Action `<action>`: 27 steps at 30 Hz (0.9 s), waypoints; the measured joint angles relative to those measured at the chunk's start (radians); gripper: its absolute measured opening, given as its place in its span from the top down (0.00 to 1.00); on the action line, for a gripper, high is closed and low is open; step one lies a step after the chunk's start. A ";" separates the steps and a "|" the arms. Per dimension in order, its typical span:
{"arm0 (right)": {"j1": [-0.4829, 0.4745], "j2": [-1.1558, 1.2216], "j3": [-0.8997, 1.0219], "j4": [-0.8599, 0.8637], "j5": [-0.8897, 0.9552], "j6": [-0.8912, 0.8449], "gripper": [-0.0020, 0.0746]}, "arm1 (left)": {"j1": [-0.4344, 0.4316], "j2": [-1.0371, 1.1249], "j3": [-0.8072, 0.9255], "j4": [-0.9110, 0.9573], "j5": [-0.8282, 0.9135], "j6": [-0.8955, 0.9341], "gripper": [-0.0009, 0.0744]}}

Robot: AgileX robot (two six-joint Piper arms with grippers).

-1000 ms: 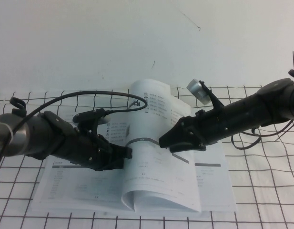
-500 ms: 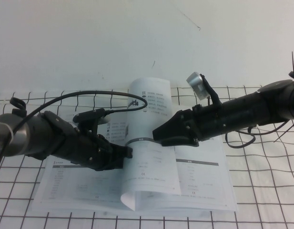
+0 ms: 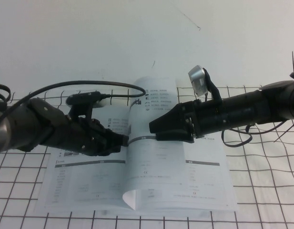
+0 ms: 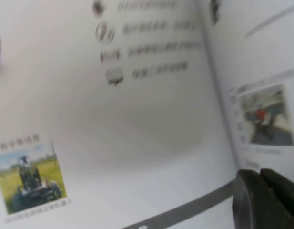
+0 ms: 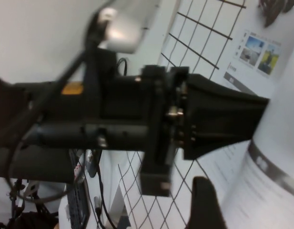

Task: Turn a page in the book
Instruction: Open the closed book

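Thin white softcover book [image 3: 137, 186]: lies open on the white table with a black grid pattern [image 3: 261, 191], nearest the camera, its lower edge close to the table's near side. Left-hand leaf flat, printed with a grey-barred table.

Thin white glossy page [image 3: 149, 143]: stands up from the spine at the middle of the book, bowed, its lower corner curled just above the open pages. A dark grey bar crosses it at mid-height; an icon list shows on its upper part. The left wrist view shows mainly the left-hand leaf [image 4: 137, 119] close up, with a small field-vehicle photo and icon rows.

Left gripper [image 3: 119, 141]: black, over the left leaf, its tip touching the page's left side; its fingers are closed.

Right gripper [image 3: 155, 130]: black, against the page's right side at the grey bar; fingers open.
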 joint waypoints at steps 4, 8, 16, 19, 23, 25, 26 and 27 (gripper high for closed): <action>0.000 0.000 0.000 0.011 0.013 0.000 0.43 | 0.021 -0.077 0.000 0.060 0.021 -0.008 0.99; 0.000 0.000 0.000 0.016 0.005 0.000 0.43 | 0.036 -0.143 0.002 0.144 0.038 -0.061 0.99; 0.000 0.000 0.000 0.016 -0.046 0.000 0.43 | 0.037 -0.212 0.005 0.206 0.093 -0.099 0.99; 0.000 0.000 0.000 0.016 -0.055 0.000 0.43 | 0.037 -0.214 0.007 0.206 0.152 -0.101 0.99; 0.000 0.000 0.002 0.016 -0.059 0.000 0.43 | 0.007 -0.227 0.043 0.208 0.162 -0.101 0.99; 0.000 0.000 0.002 0.016 -0.061 0.000 0.43 | -0.025 -0.243 0.074 0.208 0.147 -0.101 0.99; 0.000 0.000 0.002 0.016 -0.063 0.000 0.43 | -0.042 -0.252 0.095 0.208 0.139 -0.101 0.99; 0.000 0.000 0.002 0.016 -0.063 0.000 0.43 | -0.065 -0.263 0.119 0.208 0.127 -0.101 0.99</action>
